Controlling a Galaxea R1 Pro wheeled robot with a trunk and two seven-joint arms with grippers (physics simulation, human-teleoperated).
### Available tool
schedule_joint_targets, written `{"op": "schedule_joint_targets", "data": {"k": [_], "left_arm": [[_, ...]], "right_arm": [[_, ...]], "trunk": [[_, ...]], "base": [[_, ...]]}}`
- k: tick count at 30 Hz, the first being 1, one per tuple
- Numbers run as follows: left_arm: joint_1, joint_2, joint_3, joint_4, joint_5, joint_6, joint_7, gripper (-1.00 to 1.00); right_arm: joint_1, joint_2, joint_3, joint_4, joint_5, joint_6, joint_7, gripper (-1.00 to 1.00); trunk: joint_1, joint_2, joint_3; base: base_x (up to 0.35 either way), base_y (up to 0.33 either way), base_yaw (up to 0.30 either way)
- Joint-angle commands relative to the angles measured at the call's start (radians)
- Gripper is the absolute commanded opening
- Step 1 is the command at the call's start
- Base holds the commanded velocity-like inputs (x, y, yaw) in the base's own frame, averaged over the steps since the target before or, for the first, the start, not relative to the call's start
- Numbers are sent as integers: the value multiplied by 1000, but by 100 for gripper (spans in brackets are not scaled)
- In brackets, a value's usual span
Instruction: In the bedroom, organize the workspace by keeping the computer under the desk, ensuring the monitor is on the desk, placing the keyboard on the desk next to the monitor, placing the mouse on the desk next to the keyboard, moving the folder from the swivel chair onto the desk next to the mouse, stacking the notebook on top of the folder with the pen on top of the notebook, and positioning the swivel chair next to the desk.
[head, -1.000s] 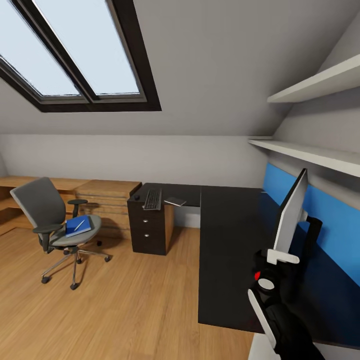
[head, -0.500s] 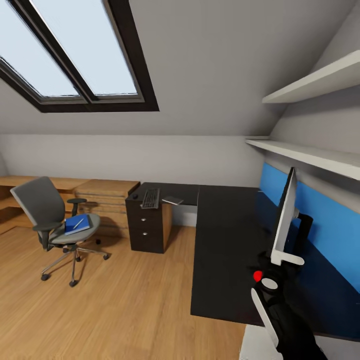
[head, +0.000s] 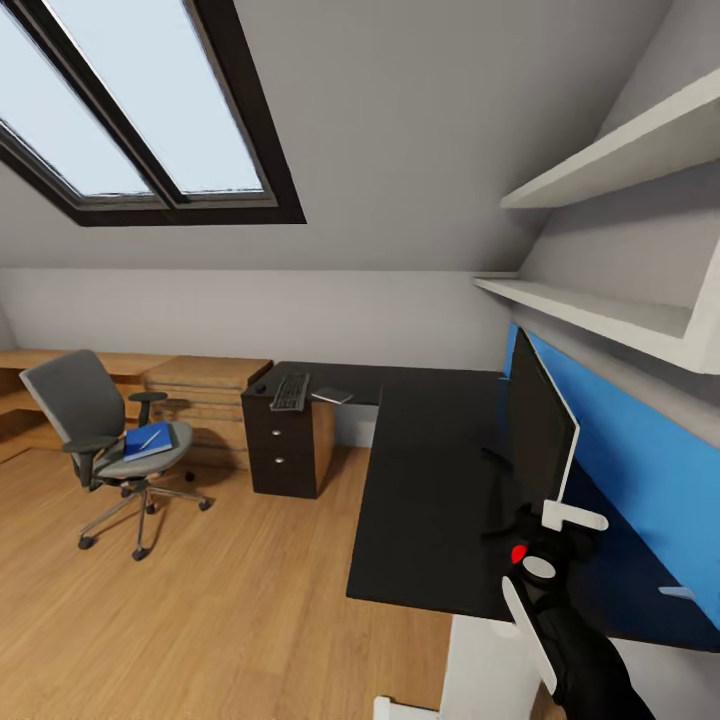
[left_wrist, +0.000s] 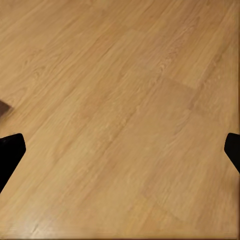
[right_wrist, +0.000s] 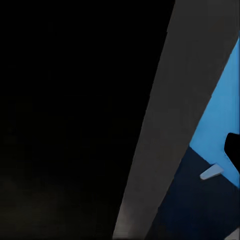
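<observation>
The right gripper (head: 572, 520) is clamped on the lower corner of the monitor (head: 535, 425), which stands upright on the desk (head: 430, 490) before its blue back panel; the left gripper's fingertips (left_wrist: 10, 152) are spread wide over bare wood floor (left_wrist: 120, 115); far beyond the right fingers lie the keyboard (head: 290, 391) and notebook (head: 332, 396); further off, the swivel chair (head: 95, 430) carries the folder (head: 148, 441) and pen (head: 150, 437).

Standing on the desk (head: 430, 480) at its right end, before the back panel (head: 640, 440): the monitor (head: 535, 430). Lying on the far left wing: keyboard (head: 290, 391), notebook (head: 332, 396) to its right. Sitting left of the desk: swivel chair (head: 95, 425), carrying folder (head: 145, 441) and pen (head: 150, 437).
</observation>
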Motion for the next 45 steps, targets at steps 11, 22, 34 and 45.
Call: {"op": "schedule_joint_targets", "data": {"k": [11, 22, 34, 45], "left_arm": [[0, 1, 0, -2, 4, -1, 2, 100], [0, 2, 0, -2, 5, -1, 2, 100], [0, 1, 0, -2, 5, -1, 3, 100], [0, 1, 1, -2, 5, -1, 4, 100]], "right_arm": [[-1, 0, 4, 4, -5, 7, -7, 100], [-1, 0, 5, 3, -7, 2, -5, 100], [-1, 0, 7, 3, -9, -2, -1, 100], [-1, 0, 11, 3, -8, -3, 1, 100]], "trunk": [[0, -1, -1], [0, -1, -1], [0, -1, -1], [0, -1, -1]], "base": [[-5, -87, 0], [0, -108, 0], [-60, -20, 0], [-35, -10, 0]]}}
